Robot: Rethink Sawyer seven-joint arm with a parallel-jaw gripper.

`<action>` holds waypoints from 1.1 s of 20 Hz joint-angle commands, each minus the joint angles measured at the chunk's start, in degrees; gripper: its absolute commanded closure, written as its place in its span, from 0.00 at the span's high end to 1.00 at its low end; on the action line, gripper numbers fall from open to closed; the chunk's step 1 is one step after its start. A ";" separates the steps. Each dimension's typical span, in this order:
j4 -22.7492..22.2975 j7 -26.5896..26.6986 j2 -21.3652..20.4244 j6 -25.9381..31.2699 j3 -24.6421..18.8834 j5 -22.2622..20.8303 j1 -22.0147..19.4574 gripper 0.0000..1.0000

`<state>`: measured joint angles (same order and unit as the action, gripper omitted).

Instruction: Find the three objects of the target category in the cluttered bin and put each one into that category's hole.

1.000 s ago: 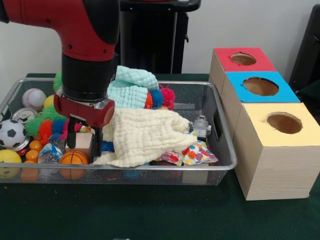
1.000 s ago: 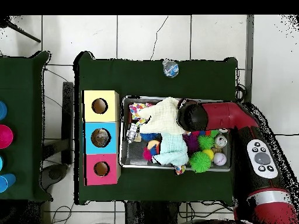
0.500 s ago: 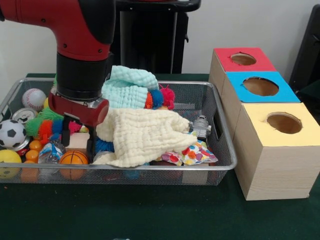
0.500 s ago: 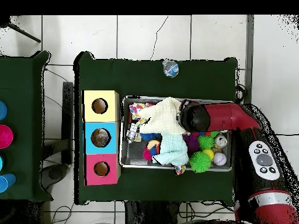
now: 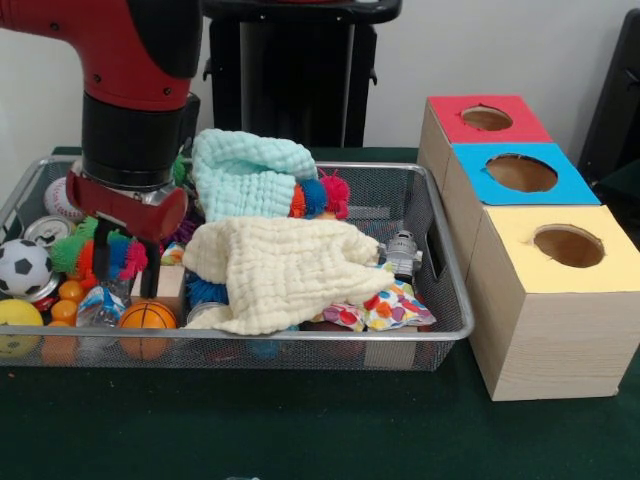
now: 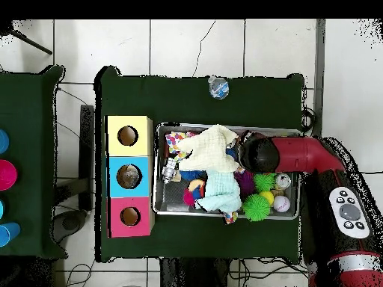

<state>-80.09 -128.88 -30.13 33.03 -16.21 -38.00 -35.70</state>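
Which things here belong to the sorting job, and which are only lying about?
Job:
wire bin
clear bottle with blue markings
blue-faced box with its hole
gripper, low in the bin

Lying about:
cream cloth
mint cloth
soccer ball
basketball
baseball
can
red-faced box
yellow-faced box

You're looking at a glossy red Sawyer arm (image 5: 120, 45) with a broad black cylindrical wrist section and a red collar edged in silver just above the pincer. From overhead, its upper link (image 6: 348, 213) bears a grey oval button panel.
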 commanded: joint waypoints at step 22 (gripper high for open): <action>-2.28 10.78 8.61 -1.20 1.24 -8.89 -2.64 1.00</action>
<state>-80.33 -128.88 -26.34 32.99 -13.92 -42.48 -37.07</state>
